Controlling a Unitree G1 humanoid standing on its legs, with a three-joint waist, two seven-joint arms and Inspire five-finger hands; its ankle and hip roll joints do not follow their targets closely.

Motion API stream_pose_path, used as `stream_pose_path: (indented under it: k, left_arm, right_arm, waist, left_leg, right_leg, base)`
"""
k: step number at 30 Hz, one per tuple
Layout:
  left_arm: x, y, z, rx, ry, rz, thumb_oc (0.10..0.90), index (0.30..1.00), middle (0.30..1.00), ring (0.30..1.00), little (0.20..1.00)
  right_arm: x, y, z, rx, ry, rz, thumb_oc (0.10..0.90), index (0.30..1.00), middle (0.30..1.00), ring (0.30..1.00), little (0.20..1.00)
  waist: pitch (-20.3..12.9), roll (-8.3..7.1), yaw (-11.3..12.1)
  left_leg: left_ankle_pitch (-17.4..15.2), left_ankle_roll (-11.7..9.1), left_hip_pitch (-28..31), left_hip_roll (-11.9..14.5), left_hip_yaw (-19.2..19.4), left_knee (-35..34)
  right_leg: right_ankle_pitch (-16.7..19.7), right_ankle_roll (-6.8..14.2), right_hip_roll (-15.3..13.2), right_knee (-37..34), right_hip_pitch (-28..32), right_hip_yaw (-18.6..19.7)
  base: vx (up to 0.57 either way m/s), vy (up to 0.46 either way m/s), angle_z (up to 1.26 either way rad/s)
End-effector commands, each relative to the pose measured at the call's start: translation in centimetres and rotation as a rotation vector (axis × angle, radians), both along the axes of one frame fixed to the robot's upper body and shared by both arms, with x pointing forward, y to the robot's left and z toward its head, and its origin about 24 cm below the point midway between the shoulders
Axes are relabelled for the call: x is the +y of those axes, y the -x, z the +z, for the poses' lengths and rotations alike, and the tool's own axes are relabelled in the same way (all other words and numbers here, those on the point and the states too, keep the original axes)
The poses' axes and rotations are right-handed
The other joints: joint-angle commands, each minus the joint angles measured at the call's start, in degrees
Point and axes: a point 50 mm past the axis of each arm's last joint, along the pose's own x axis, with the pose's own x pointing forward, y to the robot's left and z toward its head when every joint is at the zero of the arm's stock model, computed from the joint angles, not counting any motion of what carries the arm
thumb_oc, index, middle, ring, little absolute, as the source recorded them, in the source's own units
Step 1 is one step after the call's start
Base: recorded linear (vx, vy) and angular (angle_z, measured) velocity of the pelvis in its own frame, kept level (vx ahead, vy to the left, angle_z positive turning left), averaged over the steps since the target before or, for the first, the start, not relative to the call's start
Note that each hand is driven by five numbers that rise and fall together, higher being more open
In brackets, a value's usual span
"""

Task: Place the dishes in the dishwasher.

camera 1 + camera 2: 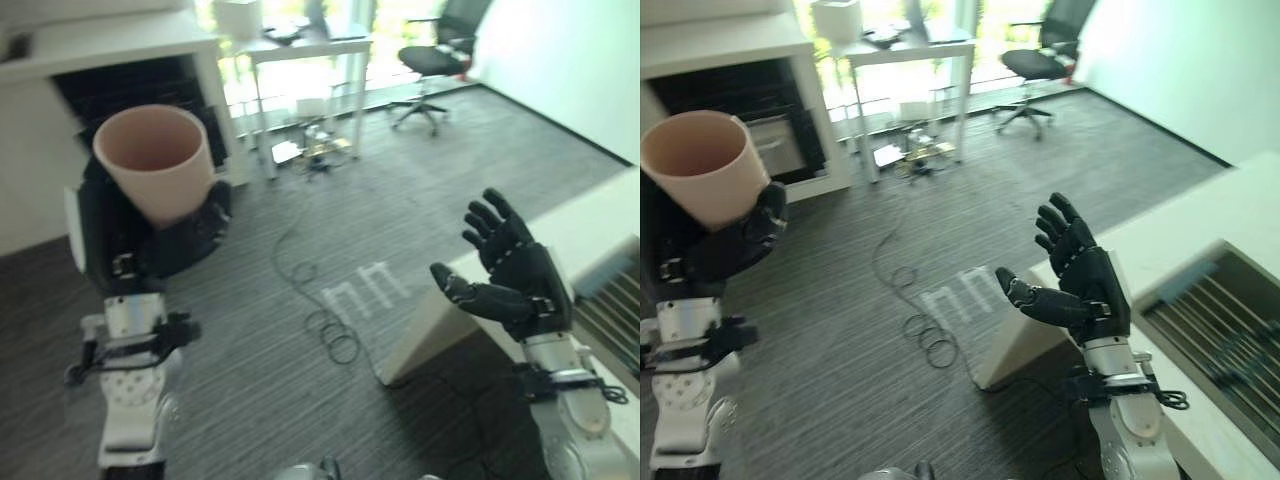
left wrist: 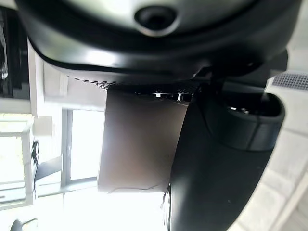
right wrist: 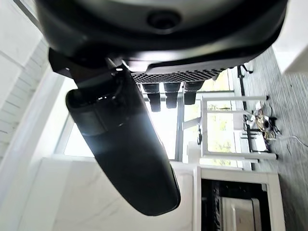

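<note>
A white desk [image 1: 310,45] stands beside an office chair [image 1: 435,55] on grey carpet [image 1: 420,170].

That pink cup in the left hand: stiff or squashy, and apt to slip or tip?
The cup probably is stiff: its round rim looks undeformed where the left hand is curled round its base. Its smooth, tapered wall might let it slide in the grip. Held high and tilted, with the wide mouth up, it may tip. The right hand is open, free to steady it.

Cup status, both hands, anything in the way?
Left hand shut on pink cup, upright, held high. Right hand open, holding nothing. Dishwasher rack at right, nothing between.
</note>
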Motion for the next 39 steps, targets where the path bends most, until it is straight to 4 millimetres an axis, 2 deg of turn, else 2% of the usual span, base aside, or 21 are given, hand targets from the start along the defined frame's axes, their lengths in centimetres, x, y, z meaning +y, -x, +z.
stream_pose_path:
  k: [1,2,3,6,9,13,21,29,30,32,33,34,35,36,37,38,39]
  left_arm:
    - [-0.6,1.9,3.5,-0.211,-0.049,-0.063,0.4,0.3,0.3,0.3,0.3]
    - [-0.4,2.2,3.1,-0.203,-0.033,-0.076,0.4,0.3,0.3,0.3,0.3]
    - [-0.3,2.4,2.9,-0.199,-0.028,-0.084,0.4,0.3,0.3,0.3,0.3]
    - [-0.5,3.1,2.7,-0.219,-0.034,-0.104,0.4,0.3,0.3,0.3,0.3]
    - [-0.7,3.3,2.8,-0.232,-0.007,-0.123,0.4,0.3,0.3,0.3,0.3]
    - [-0.6,2.9,3.3,-0.235,0.039,-0.125,0.4,0.3,0.3,0.3,0.3]
    - [-0.4,3.2,3.4,-0.246,0.119,-0.168,0.4,0.3,0.3,0.3,0.3]
    - [0.1,3.6,3.0,-0.228,0.122,-0.157,0.4,0.3,0.3,0.3,0.3]
    - [0.2,3.6,3.0,-0.225,0.127,-0.161,0.4,0.3,0.3,0.3,0.3]
    - [0.2,3.6,2.9,-0.224,0.136,-0.172,0.4,0.3,0.3,0.3,0.3]
    - [0.1,3.6,2.9,-0.225,0.142,-0.188,0.4,0.3,0.3,0.3,0.3]
    - [-0.1,3.6,2.7,-0.225,0.145,-0.208,0.4,0.3,0.3,0.3,0.3]
    - [-0.2,3.6,2.6,-0.221,0.146,-0.213,0.4,0.3,0.3,0.3,0.3]
    - [-0.1,3.5,2.4,-0.207,0.151,-0.219,0.4,0.3,0.3,0.3,0.3]
    - [0.1,3.4,2.0,-0.191,0.155,-0.213,0.4,0.3,0.3,0.3,0.3]
    - [0.2,3.4,1.9,-0.185,0.157,-0.209,0.4,0.3,0.3,0.3,0.3]
    - [0.2,3.4,1.9,-0.183,0.158,-0.208,0.4,0.3,0.3,0.3,0.3]
  right_arm:
    - [-1.6,0.1,4.6,-0.261,0.069,-0.02,0.8,0.9,0.9,0.9,0.9]
    - [-1.8,0.3,4.5,-0.255,0.067,-0.021,0.8,0.9,0.9,0.9,0.9]
    - [-1.9,0.4,4.4,-0.251,0.062,-0.013,0.8,0.9,0.9,0.9,0.9]
    - [-1.3,0.5,4.5,-0.26,0.08,0.022,0.8,0.9,0.9,0.9,0.9]
    - [-0.9,-0.1,4.9,-0.269,0.066,0.024,0.8,0.9,0.9,0.9,0.9]
    - [0.6,-1.1,5.4,-0.287,0.062,0.055,0.8,0.9,0.9,0.9,0.9]
    - [0.4,-0.7,5.0,-0.251,0.086,0.069,0.8,0.9,0.9,0.9,0.9]
    - [-0.1,-0.3,4.7,-0.226,0.097,0.07,0.8,0.9,0.9,0.9,0.9]
    - [-0.2,-0.2,4.7,-0.224,0.099,0.071,0.8,0.9,0.9,0.9,0.9]
    - [-0.2,-0.2,4.7,-0.222,0.107,0.07,0.8,0.9,0.9,0.9,0.9]
    - [-0.3,-0.3,4.6,-0.221,0.114,0.066,0.8,0.9,0.9,0.9,0.9]
    - [-0.4,-0.3,4.5,-0.22,0.129,0.062,0.8,0.9,0.9,0.9,0.9]
    - [-0.5,-0.3,4.4,-0.218,0.132,0.058,0.8,0.9,0.9,0.9,0.9]
    - [-0.7,-0.2,4.2,-0.21,0.13,0.05,0.8,0.9,0.9,0.9,0.9]
    - [-0.7,-0.3,4.0,-0.2,0.132,0.056,0.8,0.9,0.9,0.9,0.9]
    - [-0.7,-0.3,4.0,-0.197,0.137,0.061,0.8,0.9,0.9,0.9,0.9]
    - [-0.7,-0.3,4.0,-0.196,0.138,0.062,0.8,0.9,0.9,0.9,0.9]
  waist:
    - [-7.77,-0.02,-2.65]
    - [-7.78,-0.24,-2.81]
    - [-7.83,-0.33,-2.76]
    - [-7.57,-0.58,-1.61]
    - [-7.6,-0.71,-0.1]
    - [-7.89,0.41,0.89]
    - [-8.03,0.5,-0.18]
    - [-7.5,-0.13,-0.58]
    - [-7.09,-0.45,-0.65]
    - [-6.62,-0.86,-0.86]
    - [-5.76,-1.84,-0.78]
    - [-3.87,-3.31,-0.6]
    - [-3.4,-3.35,-0.68]
    - [-2.9,-3.05,-0.78]
    - [-2.56,-1.15,-0.49]
    - [-2.48,0.12,-0.21]
    - [-2.47,0.55,0.0]
  left_leg:
    - [2.04,4.51,-1.03,4.94,-4.2,3.64]
    - [2.17,4.68,-1.13,4.14,-5.44,3.64]
    - [2.17,4.73,-1.16,3.7,-6.08,3.64]
    - [2.02,5.2,-1.23,2.04,-8.03,3.64]
    - [2.22,5.27,-1.15,1.13,-9.2,3.64]
    - [2.05,5.05,-0.37,1.01,-9.84,3.64]
    - [1.64,4.67,0.59,2.25,-9.39,3.64]
    - [2.21,3.68,2.42,3.52,-7.75,3.64]
    - [2.74,3.35,2.94,3.59,-7.35,3.64]
    - [5.75,2.58,4.08,3.82,-6.31,3.64]
    - [12.1,1.15,4.61,3.67,-5.21,3.64]
    - [17.29,-0.05,0.7,3.49,-3.91,10.77]
    - [18.07,-0.37,-1.35,4.58,-3.01,12.45]
    - [18.01,-0.69,-3.34,8.0,-0.03,9.0]
    - [17.36,-1.02,-4.9,11.2,1.05,3.64]
    - [16.18,-1.22,-7.59,12.7,0.43,3.64]
    - [16.05,-1.43,-9.17,13.27,0.02,3.64]
  right_leg:
    - [8.35,5.98,-0.25,-8.24,0.64,1.45]
    - [6.0,5.48,2.16,-8.24,-0.16,4.06]
    - [4.71,4.99,3.25,-8.24,-0.42,5.16]
    - [2.89,3.82,5.0,-8.24,-0.16,7.05]
    - [2.67,3.81,4.86,-8.24,0.16,6.35]
    - [1.12,3.5,4.9,-8.24,0.47,6.08]
    - [0.24,2.92,5.49,-8.24,1.33,5.95]
    - [-0.15,1.97,5.93,-8.24,1.92,5.55]
    - [-0.06,1.67,6.02,-8.24,2.1,5.52]
    - [-0.34,1.06,6.19,-8.24,2.33,5.59]
    - [-0.7,0.18,5.82,-8.24,2.96,5.75]
    - [-0.69,-1.13,5.04,-8.24,3.86,5.98]
    - [-0.77,-1.43,5.13,-8.24,4.18,5.8]
    - [-1.22,-0.99,5.18,-8.24,4.65,5.2]
    - [-2.44,0.1,5.99,-8.24,5.43,4.93]
    - [-3.12,0.44,6.79,-8.24,5.93,4.79]
    - [-3.39,0.57,7.1,-8.24,6.33,4.82]
  base:
    - [0.12,0.108,1.42]
    - [0.11,0.071,1.02]
    - [0.1,0.047,0.4]
    - [0.06,-0.033,0.49]
    - [0.01,-0.078,0.55]
    - [0.06,-0.101,0.2]
    - [0.07,-0.054,0.0]
    - [0.09,-0.085,0.0]
    - [0.1,-0.121,0.0]
    - [0.09,-0.116,-0.02]
    - [0.09,-0.179,0.01]
    - [0.1,-0.18,0.1]
    - [0.19,-0.102,0.5]
    - [0.36,0.127,0.55]
    - [0.45,0.22,0.61]
    - [0.36,0.237,0.33]
    - [0.29,0.173,0.25]
